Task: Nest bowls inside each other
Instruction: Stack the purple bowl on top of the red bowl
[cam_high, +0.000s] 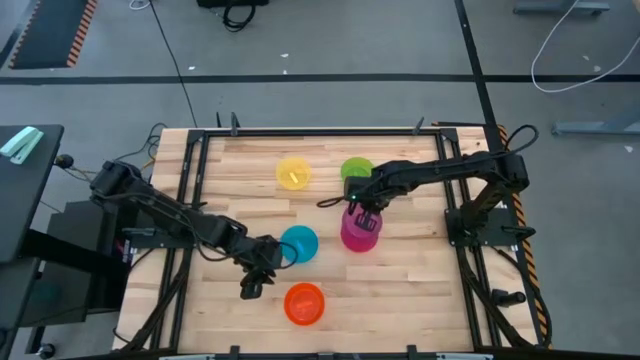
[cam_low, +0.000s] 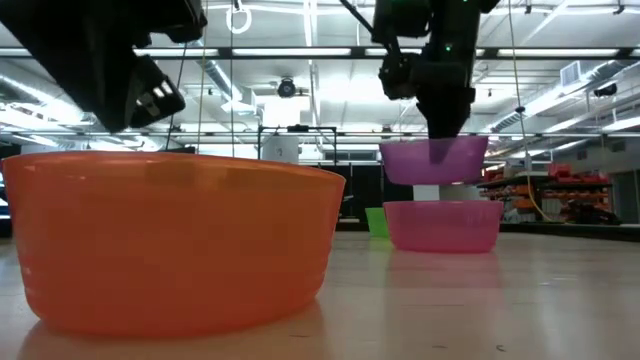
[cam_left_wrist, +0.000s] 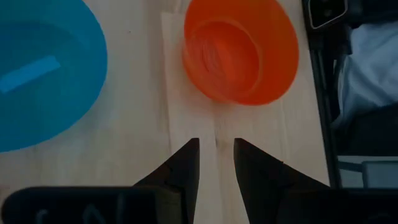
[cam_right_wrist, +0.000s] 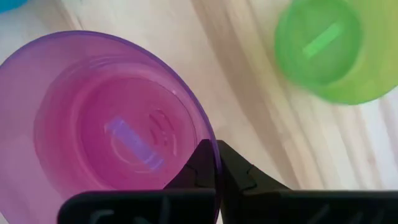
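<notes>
The purple bowl (cam_low: 433, 160) hangs in my right gripper (cam_right_wrist: 216, 163), straight above the pink-magenta bowl (cam_low: 442, 225), which stands on its base on the table. In the right wrist view the pink bowl shows through the purple bowl (cam_right_wrist: 118, 130). The green bowl (cam_high: 356, 170) and the yellow bowl (cam_high: 293, 172) stand toward the far side. The blue bowl (cam_high: 298, 243) sits mid-table and the orange bowl (cam_high: 304, 303) near the near edge. My left gripper (cam_left_wrist: 216, 149) is open over bare wood, short of the orange bowl (cam_left_wrist: 239, 50) and beside the blue bowl (cam_left_wrist: 43, 74). My right gripper pinches the purple bowl's rim (cam_right_wrist: 210, 140), one finger inside the wall and one outside. The fingers come from above, pointing down. The bowl is lifted clear and upright, its base (cam_low: 433, 182) a short gap above the pink bowl's rim.
The table's black frame rails (cam_high: 190, 180) run along its left and right sides. Bare wood lies between the orange bowl and the pink bowl. My left arm (cam_high: 190, 225) stretches across the left half of the table.
</notes>
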